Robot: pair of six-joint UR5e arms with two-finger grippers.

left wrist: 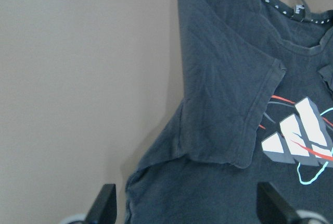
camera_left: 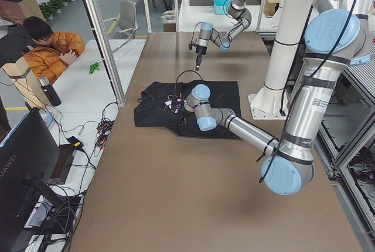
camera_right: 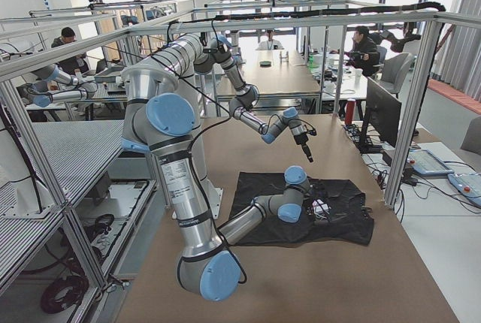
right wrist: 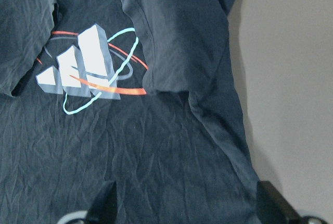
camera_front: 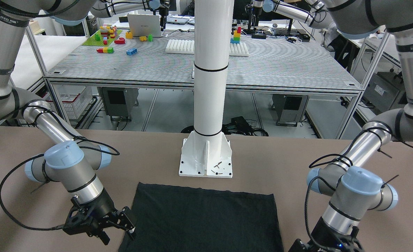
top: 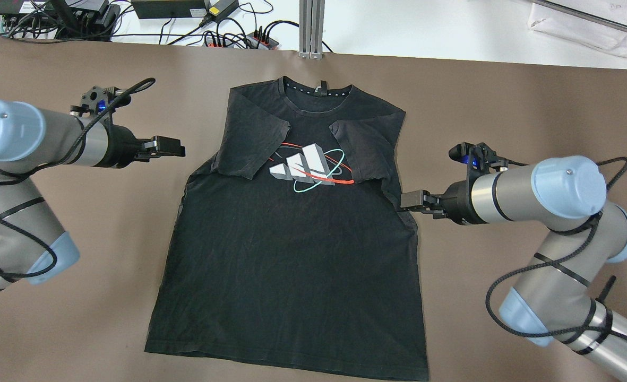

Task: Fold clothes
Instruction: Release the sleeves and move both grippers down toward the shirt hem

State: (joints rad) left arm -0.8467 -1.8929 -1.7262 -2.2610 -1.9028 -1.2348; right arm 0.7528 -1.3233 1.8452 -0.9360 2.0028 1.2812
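From here I see the shirt (top: 292, 254) lying flat and face up in the middle of the table (top: 79, 329), collar (top: 316, 93) away from the robot, hem near the pillar base (camera_front: 205, 161) but not touching it. The left-side sleeve (top: 249, 140) and the right-side sleeve (top: 363, 151) are both turned inward onto the chest, flanking the print (top: 305, 167). My left gripper (top: 175, 149) hangs off the shirt's left edge beside the folded sleeve. Its wrist view shows the fingers (left wrist: 103, 206) spread wide, one over bare table and the other over the cloth, holding nothing. My right gripper (top: 408, 200) sits at the shirt's right edge just below the other sleeve. Its fingers (right wrist: 273, 203) are also spread wide and straddle that edge, one over the cloth and one over the table. Neither one touches the fabric.
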